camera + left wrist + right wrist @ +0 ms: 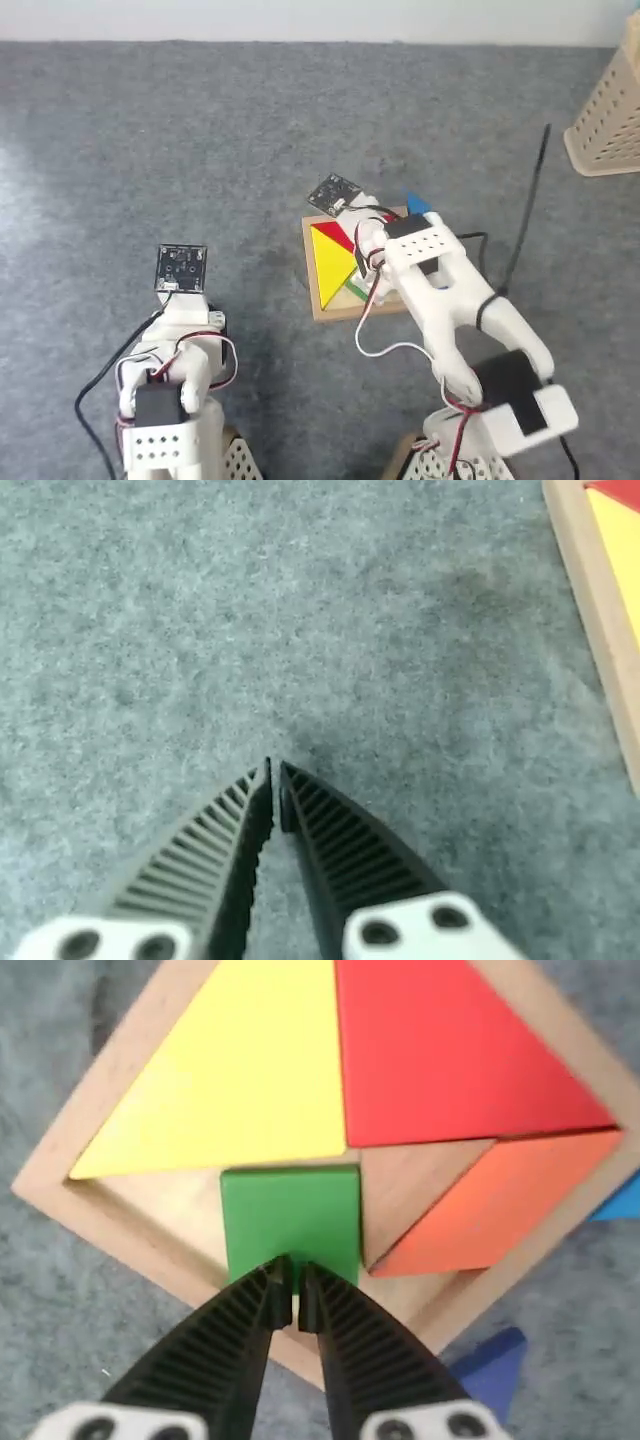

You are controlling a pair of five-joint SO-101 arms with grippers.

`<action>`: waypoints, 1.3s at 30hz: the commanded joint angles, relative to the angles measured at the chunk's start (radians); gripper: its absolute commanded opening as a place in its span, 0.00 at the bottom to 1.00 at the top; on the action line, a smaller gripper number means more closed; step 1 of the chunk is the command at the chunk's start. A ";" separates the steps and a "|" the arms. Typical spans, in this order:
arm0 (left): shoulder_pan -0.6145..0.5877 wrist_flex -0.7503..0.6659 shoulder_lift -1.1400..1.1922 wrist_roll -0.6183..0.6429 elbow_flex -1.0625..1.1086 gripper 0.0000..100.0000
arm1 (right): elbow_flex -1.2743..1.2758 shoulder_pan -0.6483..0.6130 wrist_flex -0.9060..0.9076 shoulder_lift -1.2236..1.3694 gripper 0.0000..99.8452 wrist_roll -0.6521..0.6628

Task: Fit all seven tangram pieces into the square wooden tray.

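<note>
The square wooden tray [75,1185] holds a yellow triangle [240,1070], a red triangle [440,1050], an orange parallelogram [490,1205] and a green square [290,1215]. My right gripper [296,1282] is shut, its tips resting on the near edge of the green square, which lies flat in the tray. Bare wood shows between the square and the orange piece. Two blue pieces [488,1362] [618,1203] lie on the carpet just outside the tray. My left gripper [273,775] is shut and holds nothing, low over grey carpet, with the tray's edge [590,600] off to one side.
In the high view the right arm [440,290] covers part of the tray [325,312]; the left arm [175,350] stands apart at lower left. A slotted beige basket [610,110] stands at the far right and a black cable [525,220] runs beside the tray.
</note>
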 commanded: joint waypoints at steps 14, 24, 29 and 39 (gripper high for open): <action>0.006 0.003 -0.015 0.008 -0.012 0.01 | -0.186 -0.001 0.021 0.064 0.01 -0.012; 0.006 0.003 -0.015 0.008 -0.012 0.01 | -0.204 0.096 0.150 -0.173 0.10 -0.100; 0.006 0.003 -0.015 0.008 -0.012 0.01 | -0.362 0.180 0.145 -0.044 0.18 -0.250; 0.006 0.003 -0.015 0.008 -0.012 0.01 | -0.795 0.202 0.173 0.440 0.18 -0.330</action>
